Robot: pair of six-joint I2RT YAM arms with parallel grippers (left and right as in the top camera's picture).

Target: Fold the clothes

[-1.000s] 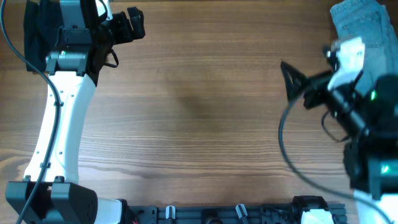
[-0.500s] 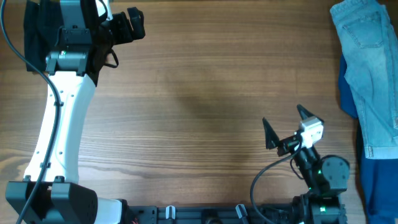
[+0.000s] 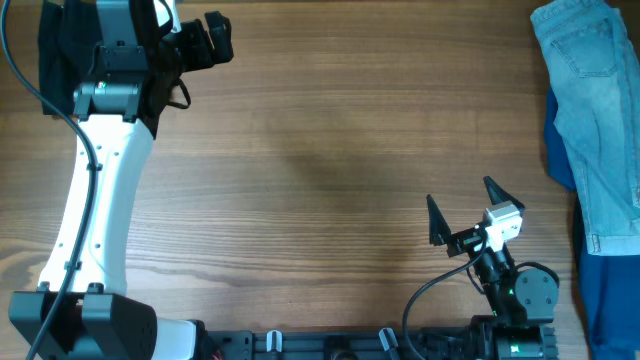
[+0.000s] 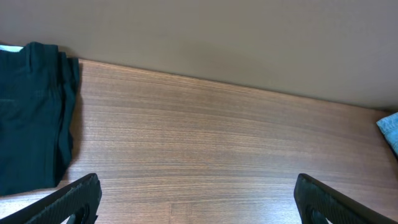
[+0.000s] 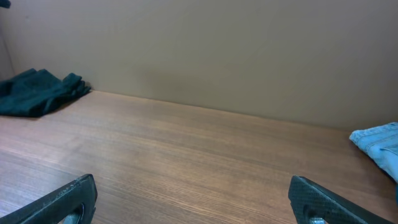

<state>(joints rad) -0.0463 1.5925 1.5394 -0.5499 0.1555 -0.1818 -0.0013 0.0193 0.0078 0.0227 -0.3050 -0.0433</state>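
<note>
Left gripper (image 4: 196, 182) fingers are spread wide, gripping nothing. The black shorts (image 4: 31, 112) lie bunched close beside it, at the table's (image 3: 320, 150) far left corner. Right gripper (image 5: 193, 182) is likewise wide apart and empty, low near the front edge, with jeans (image 3: 590, 100) off to its right.

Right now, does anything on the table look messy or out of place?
Nothing spilled or damaged. The black shorts lie at the far left corner; the light blue jeans lie folded lengthwise over a darker blue garment along the right edge.
</note>
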